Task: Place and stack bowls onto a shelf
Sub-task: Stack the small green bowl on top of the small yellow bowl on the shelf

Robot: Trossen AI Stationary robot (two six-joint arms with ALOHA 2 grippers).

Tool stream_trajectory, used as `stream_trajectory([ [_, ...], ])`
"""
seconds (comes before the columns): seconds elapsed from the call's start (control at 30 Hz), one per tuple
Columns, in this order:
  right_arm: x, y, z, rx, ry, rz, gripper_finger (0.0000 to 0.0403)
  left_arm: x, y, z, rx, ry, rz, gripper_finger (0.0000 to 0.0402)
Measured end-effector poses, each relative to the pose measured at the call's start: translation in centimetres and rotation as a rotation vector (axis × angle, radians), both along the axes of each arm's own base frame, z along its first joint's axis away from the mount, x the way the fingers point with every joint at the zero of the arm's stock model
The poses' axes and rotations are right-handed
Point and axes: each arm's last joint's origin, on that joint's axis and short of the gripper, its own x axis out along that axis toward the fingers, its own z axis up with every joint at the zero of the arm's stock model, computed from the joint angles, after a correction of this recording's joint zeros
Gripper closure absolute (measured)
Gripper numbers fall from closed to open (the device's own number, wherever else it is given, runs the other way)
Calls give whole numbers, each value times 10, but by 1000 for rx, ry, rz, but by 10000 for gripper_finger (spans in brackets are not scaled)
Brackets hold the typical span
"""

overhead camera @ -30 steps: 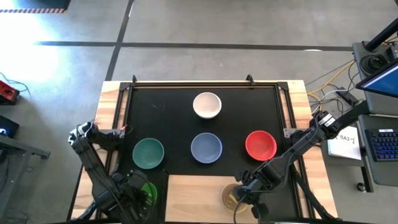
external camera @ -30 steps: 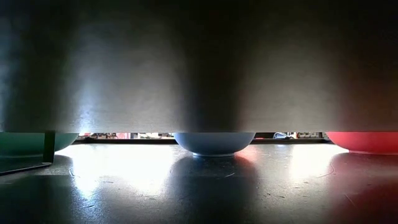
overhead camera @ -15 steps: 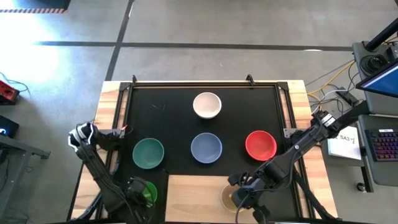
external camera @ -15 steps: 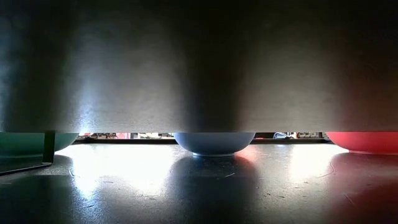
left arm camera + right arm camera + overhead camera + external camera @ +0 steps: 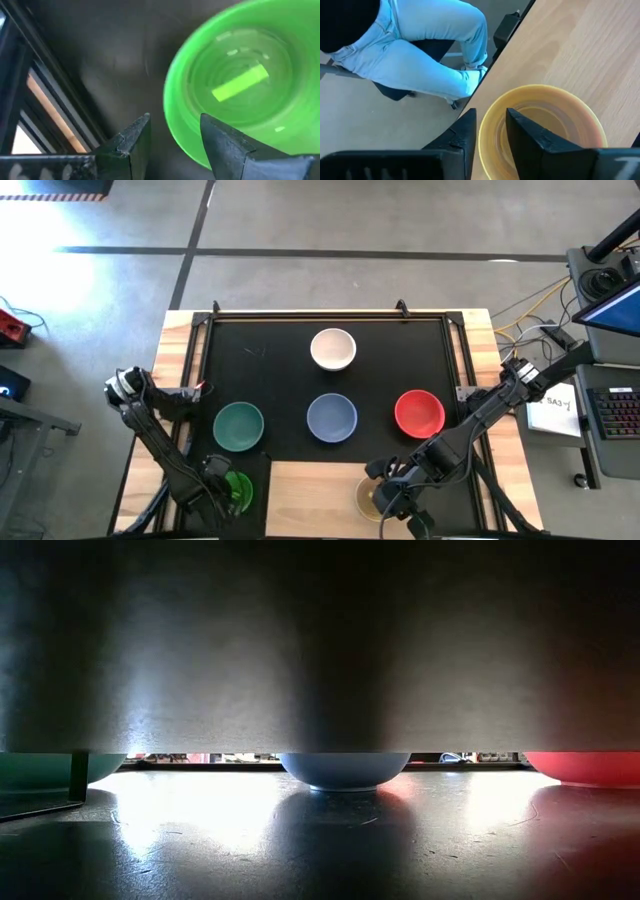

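On the high view, four larger bowls sit empty on the black mat (image 5: 260,370): the white bowl (image 5: 333,348) toward 12 o'clock, the teal bowl (image 5: 239,425) toward 9, the pale blue bowl (image 5: 331,417) at centre and the red bowl (image 5: 419,412) toward 3. The shelf (image 5: 310,495) — a pale wood panel — lies at 6 o'clock. The left gripper (image 5: 222,490) is at 7 o'clock over the bright green bowl (image 5: 238,488), which rests on the mat just beside the shelf's edge; the right gripper (image 5: 385,498) is at 5 o'clock over the yellow bowl (image 5: 372,498), already on the shelf.

Low view: only the undersides of three large bowls show beneath a dark panel; neither gripper appears.

Left wrist view: the fingers (image 5: 132,142) are parted and straddle the near rim of the empty green bowl, one outside and one inside — not visibly closed on it.

Right wrist view: the fingers (image 5: 467,132) likewise straddle the rim of the empty yellow bowl, one outside, one inside; whether they pinch it I cannot tell. A seated person's legs (image 5: 420,55) show beyond the table edge.

Judged step: taking or releasing the small bowls at the shelf. The next move for the left arm likely calls for pulling back from the green rim and leaving the bowl beside the shelf.
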Motion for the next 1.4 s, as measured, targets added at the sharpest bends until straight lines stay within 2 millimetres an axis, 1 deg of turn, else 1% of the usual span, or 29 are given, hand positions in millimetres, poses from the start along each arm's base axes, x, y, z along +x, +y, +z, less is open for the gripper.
stream_trajectory([
  [0.13,0,0,0,-6,-4,8,303,-3,5,-8,-6,-21,20,249],
  [0.27,0,0,0,-11,-13,20,303,-3,5,-20,-34,-53,30,256],
  [0.33,0,0,0,-14,-16,25,303,-3,6,-25,-35,-66,34,271],
  [0.4,0,0,0,-15,-15,26,304,-3,7,-28,-28,-67,36,295],
  [0.57,-1,-1,-1,-21,-10,28,314,-4,8,-28,-18,-61,42,383],
  [0.6,-1,-1,-1,-21,-10,28,316,-4,8,-28,-16,-63,43,391],
  [0.73,-1,-1,-1,-21,-9,28,327,-5,9,-27,-7,-62,43,395],
  [0.9,-1,-1,-1,-21,-8,27,334,-10,17,-17,23,-50,57,400],
  [1.0,-1,-1,-1,-21,-7,25,334,-15,27,-4,52,-87,84,401],
  [1.2,-1,-1,-1,-17,-1,18,330,-28,52,23,164,-163,140,401],
  [1.4,-1,-1,-1,-8,13,-1,325,-32,68,35,240,-206,146,401],
])
